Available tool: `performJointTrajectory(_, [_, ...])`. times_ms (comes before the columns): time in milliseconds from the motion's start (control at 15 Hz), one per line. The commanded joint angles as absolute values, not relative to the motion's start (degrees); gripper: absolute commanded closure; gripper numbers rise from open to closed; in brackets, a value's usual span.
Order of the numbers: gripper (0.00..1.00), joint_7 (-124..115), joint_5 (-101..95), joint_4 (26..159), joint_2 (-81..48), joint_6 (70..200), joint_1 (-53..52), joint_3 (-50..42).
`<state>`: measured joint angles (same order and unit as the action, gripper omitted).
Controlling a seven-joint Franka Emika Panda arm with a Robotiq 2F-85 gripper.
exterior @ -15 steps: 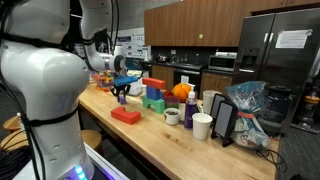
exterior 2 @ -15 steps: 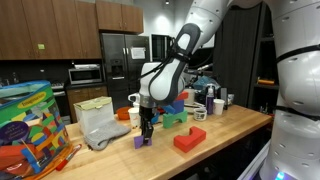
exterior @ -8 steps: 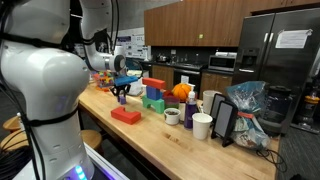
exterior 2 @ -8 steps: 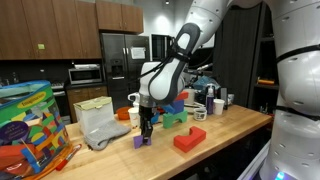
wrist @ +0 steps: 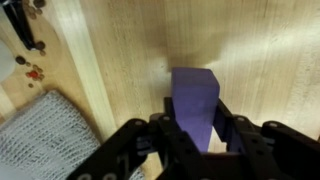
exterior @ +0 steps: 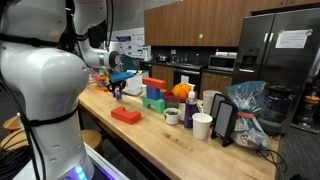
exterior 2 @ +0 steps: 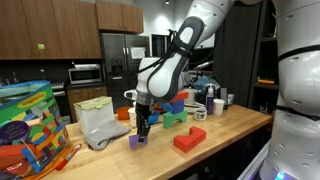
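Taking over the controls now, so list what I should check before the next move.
1. End effector shut on the purple block: ok.
2. Purple block centred in the grip, wrist view: ok.
3. Purple block lifted clear of the table: cannot tell.
4. Grey cloth apart from the purple block: ok.
5. Red block apart from the end effector: ok.

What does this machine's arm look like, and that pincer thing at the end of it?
The arm is built from smooth, rounded, glossy white segments with black sections at the joints. The pincer at its tip is black but for a blue part on top, with two chunky, angular fingers that show best in the wrist view. No lettering is readable on either.
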<state>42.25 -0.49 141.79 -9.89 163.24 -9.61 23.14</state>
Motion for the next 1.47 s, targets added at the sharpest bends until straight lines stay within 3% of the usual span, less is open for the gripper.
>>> performJointTrajectory(0, [0.85, 46.6, 5.0, 145.2, -3.2, 163.4, -8.1, 26.1])
performJointTrajectory(533, [0.85, 66.0, 30.9, 148.9, 11.7, 159.1, -10.4, 26.4])
performJointTrajectory(600, [0.85, 67.5, 32.1, 149.7, 13.9, 158.0, -15.7, 20.5])
performJointTrajectory(867, [0.85, 71.2, 31.7, 153.8, 22.4, 153.8, -20.8, 11.1])
performJointTrajectory(1400, [0.85, 75.4, 24.2, 159.9, 36.3, 145.0, -21.2, -2.9])
